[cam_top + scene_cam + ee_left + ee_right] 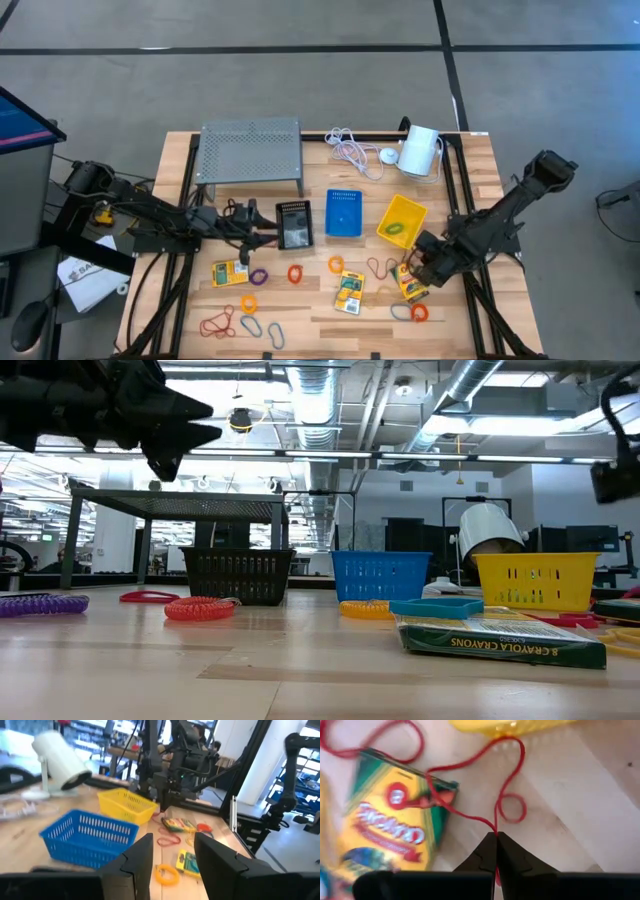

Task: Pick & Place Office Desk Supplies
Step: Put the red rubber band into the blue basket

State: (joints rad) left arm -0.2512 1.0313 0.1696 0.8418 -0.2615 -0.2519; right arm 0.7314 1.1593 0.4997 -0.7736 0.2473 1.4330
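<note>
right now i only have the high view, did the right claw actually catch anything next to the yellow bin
observer: Yes. The right wrist view shows the right claw shut on a thin red loop.
operator: is that loop clear of the crayon packet
observer: No, one strand of it crosses a corner of the crayon packet.
operator: and the left claw, holding anything
observer: No. The left wrist view shows the left claw with its fingers apart and nothing between them.
</note>
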